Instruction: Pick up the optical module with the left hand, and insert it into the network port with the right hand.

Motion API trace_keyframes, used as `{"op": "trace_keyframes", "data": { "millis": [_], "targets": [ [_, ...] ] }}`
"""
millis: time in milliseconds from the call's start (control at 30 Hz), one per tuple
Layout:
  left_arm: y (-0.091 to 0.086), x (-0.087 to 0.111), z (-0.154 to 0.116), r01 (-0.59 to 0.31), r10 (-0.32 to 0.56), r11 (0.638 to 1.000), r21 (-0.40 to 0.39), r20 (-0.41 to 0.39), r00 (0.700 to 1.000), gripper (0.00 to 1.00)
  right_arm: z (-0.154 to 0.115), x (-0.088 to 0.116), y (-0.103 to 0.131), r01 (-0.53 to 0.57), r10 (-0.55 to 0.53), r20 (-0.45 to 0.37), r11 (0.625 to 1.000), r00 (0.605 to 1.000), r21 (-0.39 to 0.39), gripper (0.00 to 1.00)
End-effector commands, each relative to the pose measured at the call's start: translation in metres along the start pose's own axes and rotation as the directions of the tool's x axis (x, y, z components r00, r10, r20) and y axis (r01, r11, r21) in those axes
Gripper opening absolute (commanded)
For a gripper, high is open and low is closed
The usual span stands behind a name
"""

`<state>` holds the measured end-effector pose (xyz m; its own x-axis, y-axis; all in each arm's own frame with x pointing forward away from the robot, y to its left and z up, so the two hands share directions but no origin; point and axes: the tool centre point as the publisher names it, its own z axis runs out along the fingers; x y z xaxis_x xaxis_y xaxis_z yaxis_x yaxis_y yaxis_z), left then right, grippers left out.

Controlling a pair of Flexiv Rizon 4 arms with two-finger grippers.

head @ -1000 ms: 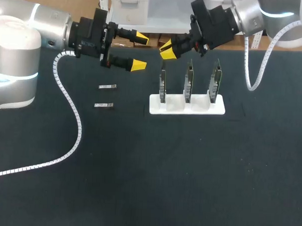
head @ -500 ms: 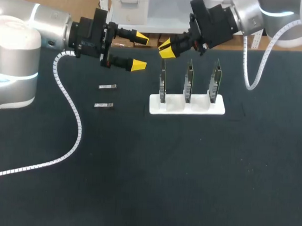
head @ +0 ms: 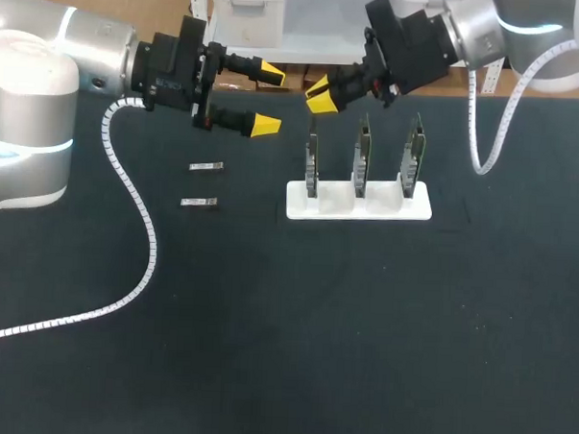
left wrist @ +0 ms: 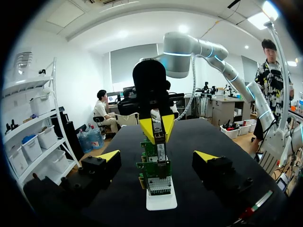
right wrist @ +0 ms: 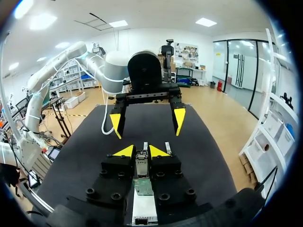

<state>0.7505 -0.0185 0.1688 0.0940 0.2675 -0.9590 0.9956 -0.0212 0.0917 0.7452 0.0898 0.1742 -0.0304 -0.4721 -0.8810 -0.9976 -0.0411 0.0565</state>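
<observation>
My right gripper [head: 321, 93] hangs above the leftmost network card [head: 312, 160] of the white rack [head: 359, 203]. It is shut on a small silver optical module [right wrist: 142, 169], which also shows in the left wrist view as the optical module [left wrist: 160, 152] under the yellow tips. My left gripper [head: 268, 100] is open and empty, just left of the right gripper and facing it. Two more optical modules [head: 205, 166] [head: 200, 203] lie flat on the black table, below the left gripper.
The rack holds three upright network cards, the middle card [head: 361, 158] and the right card [head: 412, 155] beside the first. A white coiled cable [head: 140, 220] trails from my left arm across the table's left side.
My right gripper has stayed in place with the module still in it. The left arm has kept still.
</observation>
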Motion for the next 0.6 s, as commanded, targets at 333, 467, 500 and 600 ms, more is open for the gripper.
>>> {"op": "trace_keyframes", "data": {
  "millis": [333, 467, 500, 600],
  "targets": [
    [-0.0004, 0.0002, 0.0, -0.001, 0.001, 1.0, -0.001, -0.001, 1.0, 1.0, 0.0048, 0.0017, -0.0004, -0.002, 0.002, 0.001, 1.0, 1.0, 0.006, 0.0],
    [-0.0004, 0.0002, 0.0, -0.001, 0.001, 1.0, -0.001, -0.001, 1.0, 1.0, 0.0039, 0.0025, -0.0005, -0.004, 0.004, 0.004, 1.0, 1.0, 0.009, 0.0],
    [-0.0004, 0.0002, 0.0, -0.001, 0.001, 1.0, -0.001, -0.001, 1.0, 1.0, 0.0034, 0.0021, -0.0003, -0.004, 0.004, 0.005, 1.0, 1.0, 0.011, 0.0],
    [-0.0004, 0.0002, 0.0, -0.001, 0.001, 1.0, -0.001, -0.001, 1.0, 1.0, 0.0024, 0.0016, -0.0002, -0.003, 0.003, 0.009, 1.0, 1.0, 0.013, 0.0]
  ]
}}
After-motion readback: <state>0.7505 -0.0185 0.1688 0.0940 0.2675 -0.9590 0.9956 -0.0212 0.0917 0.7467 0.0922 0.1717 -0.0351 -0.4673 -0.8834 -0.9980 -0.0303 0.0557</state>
